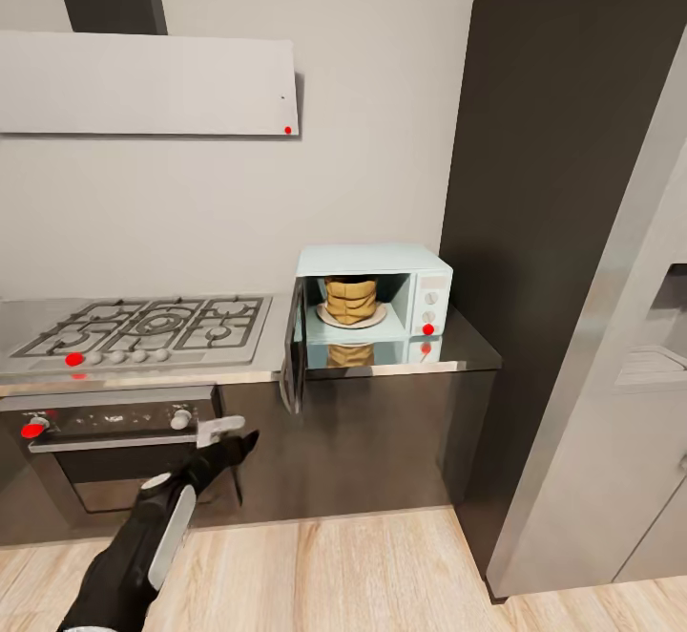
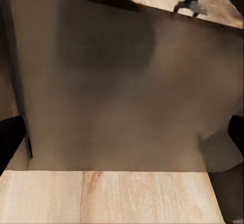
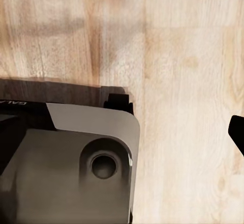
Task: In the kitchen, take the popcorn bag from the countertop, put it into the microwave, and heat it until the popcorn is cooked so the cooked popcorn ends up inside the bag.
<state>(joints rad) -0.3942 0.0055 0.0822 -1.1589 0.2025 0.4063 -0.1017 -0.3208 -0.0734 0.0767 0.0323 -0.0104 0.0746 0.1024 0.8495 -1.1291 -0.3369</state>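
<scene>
Head view: nearest the camera, at lower left, the left arm reaches up from the frame's bottom edge, its left gripper (image 1: 229,433) spread apart with nothing between the fingers, in front of the black oven (image 1: 110,451). Right of centre, the microwave (image 1: 431,290) sits on the countertop (image 1: 472,350), door (image 1: 295,353) swung open; the popcorn bag (image 1: 350,300) stands inside on a pale plate (image 1: 377,317).

Left wrist view: dark fingertips (image 2: 10,137) at both side edges, apart, facing a glossy cabinet front (image 2: 122,97) above wooden floor (image 2: 107,196).

Right wrist view: the robot's grey base (image 3: 61,168) over floor boards; the right gripper's opening I cannot tell.
</scene>
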